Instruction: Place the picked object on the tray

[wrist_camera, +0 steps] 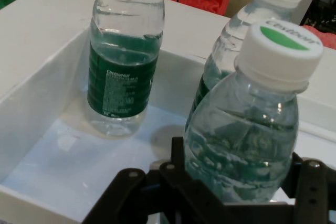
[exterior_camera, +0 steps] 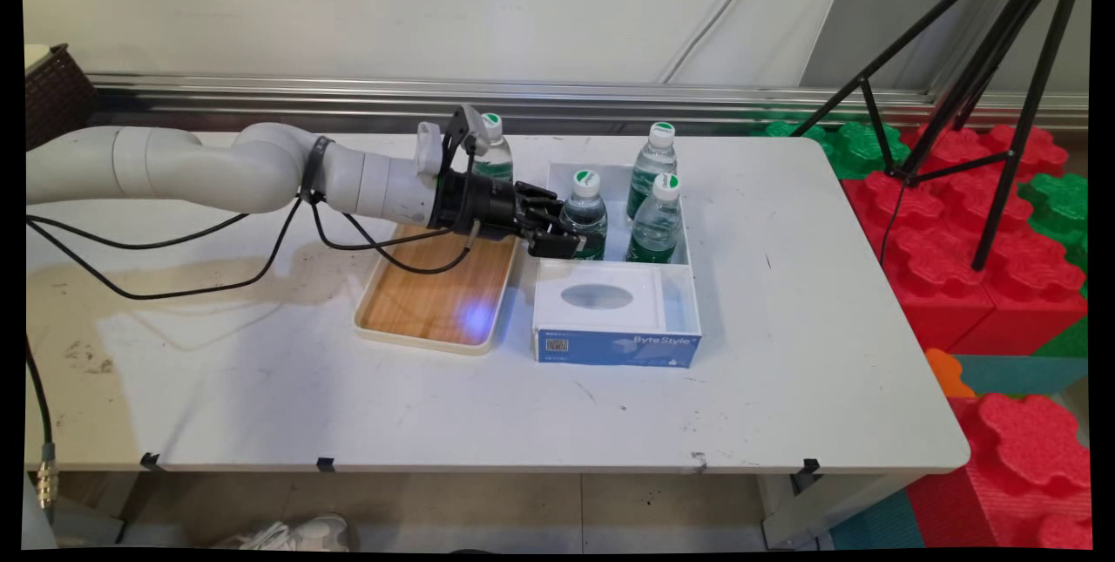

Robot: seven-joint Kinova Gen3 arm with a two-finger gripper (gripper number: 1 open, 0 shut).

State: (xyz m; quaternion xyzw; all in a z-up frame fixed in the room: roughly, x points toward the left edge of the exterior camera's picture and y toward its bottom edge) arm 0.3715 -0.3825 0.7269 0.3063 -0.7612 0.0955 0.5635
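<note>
My gripper (exterior_camera: 564,240) reaches from the left into a white bin (exterior_camera: 690,231) and is shut on the lower body of a clear water bottle (exterior_camera: 584,212) with a green label and white cap. In the hand view this bottle (wrist_camera: 247,140) fills the space between the black fingers (wrist_camera: 177,156), which press on both its sides. Two more bottles of the same kind stand in the bin: one at the far side (exterior_camera: 653,159) and one at the right (exterior_camera: 656,224). In the hand view, one of them (wrist_camera: 126,61) stands upright on the bin floor (wrist_camera: 63,145).
A further bottle (exterior_camera: 495,151) stands behind my wrist, beyond a wooden tray (exterior_camera: 418,301) to the left of the bin. A blue and white tissue box (exterior_camera: 614,322) lies against the bin's near side. A black tripod (exterior_camera: 993,109) and red foam blocks (exterior_camera: 949,213) stand right of the table.
</note>
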